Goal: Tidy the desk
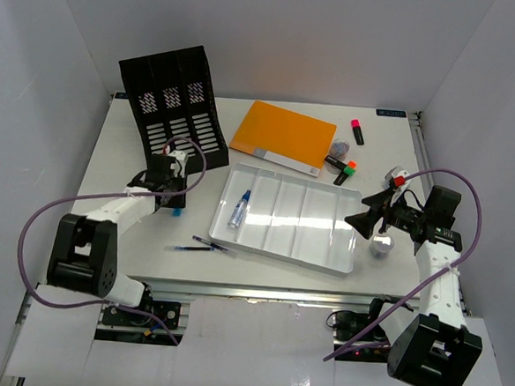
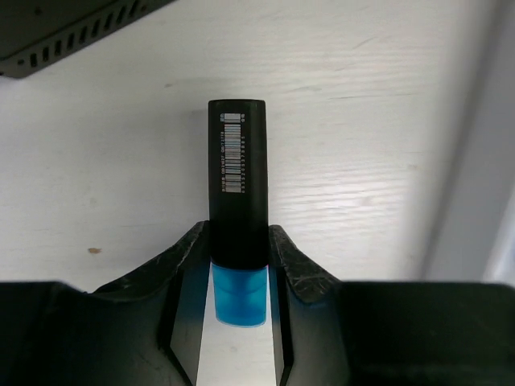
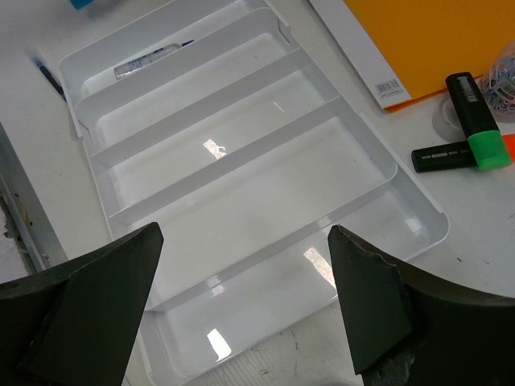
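Observation:
Over the white desk [image 1: 119, 148], left of the tray, my left gripper [image 1: 170, 197] is just above the surface. It is shut on a black highlighter [image 2: 237, 161] with a blue cap [image 2: 239, 297]; both fingers press the black barrel just above the cap. The highlighter is held just above the desk [image 2: 378, 121]. My right gripper [image 1: 368, 215] hangs open and holds nothing above the right end of the white compartmented tray [image 1: 341, 265]. In the right wrist view, the right gripper [image 3: 244, 233] has only tray compartments [image 3: 241, 169] between its fingers.
A blue-and-white marker [image 1: 239, 209] lies in the tray's left slot. Two pens [image 1: 205, 245] lie in front of the tray. A black file rack [image 1: 176, 99] stands back left, an orange folder [image 1: 284, 133] at the back. More highlighters [image 1: 343, 168] [image 1: 357, 131] and a silver object [image 1: 382, 246] are on the right.

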You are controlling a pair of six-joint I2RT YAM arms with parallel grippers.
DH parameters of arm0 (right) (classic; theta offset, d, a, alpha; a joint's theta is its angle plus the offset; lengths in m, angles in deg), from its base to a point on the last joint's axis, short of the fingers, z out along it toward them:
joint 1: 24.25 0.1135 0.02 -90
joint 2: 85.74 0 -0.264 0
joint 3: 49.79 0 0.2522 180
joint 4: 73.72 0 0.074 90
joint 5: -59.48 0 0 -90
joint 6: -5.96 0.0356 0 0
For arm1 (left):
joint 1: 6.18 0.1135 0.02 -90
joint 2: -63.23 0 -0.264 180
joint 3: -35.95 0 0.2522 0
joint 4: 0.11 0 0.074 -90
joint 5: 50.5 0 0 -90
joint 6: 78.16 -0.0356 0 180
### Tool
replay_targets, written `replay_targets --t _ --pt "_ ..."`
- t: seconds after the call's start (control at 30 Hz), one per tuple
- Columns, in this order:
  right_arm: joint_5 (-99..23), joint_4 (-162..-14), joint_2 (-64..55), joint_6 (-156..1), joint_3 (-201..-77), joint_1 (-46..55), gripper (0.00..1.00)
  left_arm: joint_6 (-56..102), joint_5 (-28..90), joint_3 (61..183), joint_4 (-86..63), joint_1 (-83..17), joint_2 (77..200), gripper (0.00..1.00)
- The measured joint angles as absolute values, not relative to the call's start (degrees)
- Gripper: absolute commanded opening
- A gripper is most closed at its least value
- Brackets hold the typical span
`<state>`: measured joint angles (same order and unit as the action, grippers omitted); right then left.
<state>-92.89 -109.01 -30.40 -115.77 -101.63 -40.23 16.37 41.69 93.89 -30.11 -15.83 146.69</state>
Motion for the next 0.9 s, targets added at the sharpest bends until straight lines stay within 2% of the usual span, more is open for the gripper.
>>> replay_targets --t 0.3,0.47,0.77,0.83,0.9 --pt "-93.27 -109.39 -30.63 -115.81 -101.63 -40.23 0.90 27.34 18.86 92.27 -24.57 -15.99 130.89 0.14" --pt "-93.26 -109.73 -30.63 -115.87 -101.63 -40.23 0.90 35.88 9.37 92.08 -17.47 -22.81 134.72 0.14" --pt "-93.18 -109.86 -30.60 -116.01 -101.63 -40.23 0.90 41.42 10.44 96.34 -14.35 -34.64 148.31 0.16" --pt "-93.06 -109.88 -30.54 -116.03 -101.63 -40.23 0.90 41.57 12.15 98.12 -13.83 -36.02 150.48 0.20" --pt "-92.69 -109.89 -30.49 -116.04 -101.63 -40.23 0.90 41.65 14.00 99.44 -13.55 -37.17 152.52 0.28"
